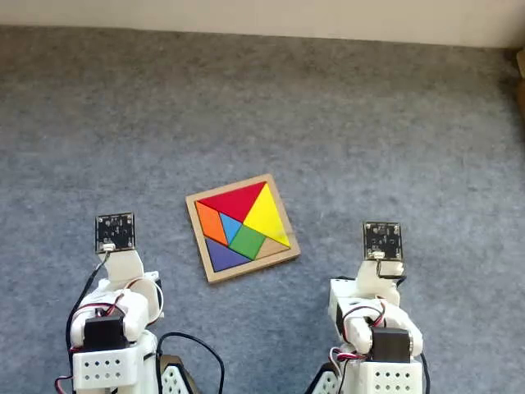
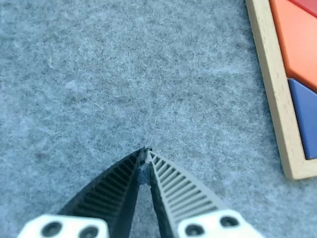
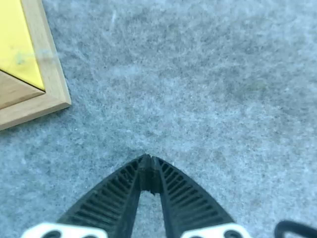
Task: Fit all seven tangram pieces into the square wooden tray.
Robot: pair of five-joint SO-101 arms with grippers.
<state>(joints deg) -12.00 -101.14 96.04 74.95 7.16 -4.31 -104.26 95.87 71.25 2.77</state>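
**Left to right.** Left of the tray [image 1: 228,186], the left gripper [image 2: 147,153] sits over the grey carpet [image 1: 369,123], its jaws clenched tip to tip on nothing. The tray lies between the two arms, turned a little askew. Packed edge to edge inside it are an orange piece [image 1: 210,222], a dark-blue piece [image 1: 221,254], a light-blue piece [image 1: 230,226], a red piece [image 1: 238,201], a green piece [image 1: 247,240] and a yellow piece [image 1: 267,215]. The corner wedge [image 1: 273,248] is wood-coloured, and it cannot be told whether it is a seventh piece or bare tray floor. The task is therefore judged complete, or one piece short. Right of the tray, the right gripper [image 3: 146,161] is likewise clenched and empty. The high view gives the whole layout, where each wrist view takes in one tray corner. The wrist views give the jaw tips, which from above lie under the wrist cameras [image 1: 115,231].
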